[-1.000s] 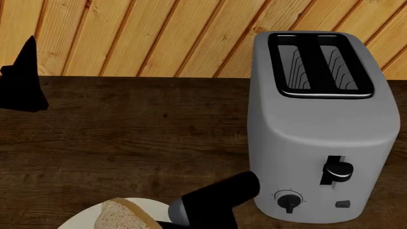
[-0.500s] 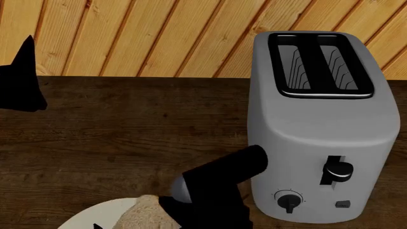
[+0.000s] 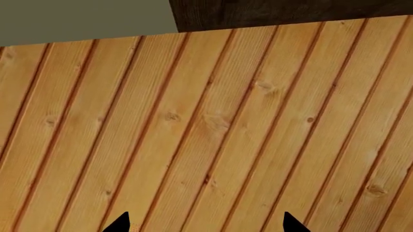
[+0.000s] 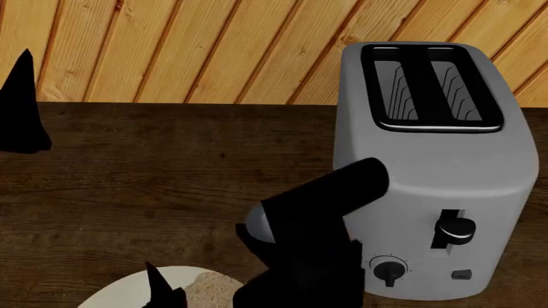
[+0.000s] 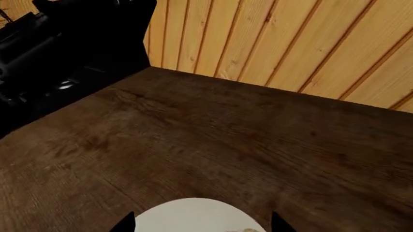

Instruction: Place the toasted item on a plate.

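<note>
The toasted slice [image 4: 214, 290] lies on the cream-white plate [image 4: 120, 296] at the near edge of the table; only a part of each shows. In the right wrist view my right gripper [image 5: 201, 225] is open and empty above the plate [image 5: 193, 212], with a corner of the slice [image 5: 248, 229] between its tips. In the head view one of its fingertips [image 4: 159, 285] stands just left of the slice, and the other just above and right of it. My left gripper [image 3: 204, 225] is open and empty, facing the wooden wall, and shows at the far left of the head view [image 4: 22, 109].
A grey two-slot toaster [image 4: 428, 160] with empty slots stands at the right, close to my right arm [image 4: 312, 218]. The dark wooden table [image 4: 171, 173] meets a plank wall [image 4: 214, 45] at the back. The left arm [image 5: 65, 43] shows in the right wrist view.
My right gripper has let go of the slice and risen; the slice now lies on the plate. The right arm has moved up and towards the toaster. The left gripper has shifted slightly left.
</note>
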Available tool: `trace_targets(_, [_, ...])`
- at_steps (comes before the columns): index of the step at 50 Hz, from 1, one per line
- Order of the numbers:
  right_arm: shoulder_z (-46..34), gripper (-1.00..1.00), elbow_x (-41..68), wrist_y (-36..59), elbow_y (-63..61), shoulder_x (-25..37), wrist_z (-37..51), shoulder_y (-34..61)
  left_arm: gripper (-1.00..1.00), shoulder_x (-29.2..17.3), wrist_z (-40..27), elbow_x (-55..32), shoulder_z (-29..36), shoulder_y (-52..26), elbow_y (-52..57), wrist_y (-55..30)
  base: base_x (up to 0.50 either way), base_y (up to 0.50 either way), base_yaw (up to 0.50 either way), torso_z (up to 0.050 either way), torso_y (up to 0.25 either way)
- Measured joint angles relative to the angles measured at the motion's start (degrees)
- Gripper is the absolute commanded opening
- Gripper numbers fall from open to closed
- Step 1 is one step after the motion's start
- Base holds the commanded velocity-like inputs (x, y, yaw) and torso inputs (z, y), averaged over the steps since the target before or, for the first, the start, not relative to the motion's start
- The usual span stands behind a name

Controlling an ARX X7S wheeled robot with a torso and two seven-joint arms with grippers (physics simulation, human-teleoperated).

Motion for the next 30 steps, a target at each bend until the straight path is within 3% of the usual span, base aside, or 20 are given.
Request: trace_targets(30, [4.2,1.00,12.9,-8.1,-3.4,9.8,9.8,13.9,1.00,-5.2,-1.8,-5.1,-7.5,4.2,11.1,-2.7,0.00,0.00,0.00,0.000,0.000])
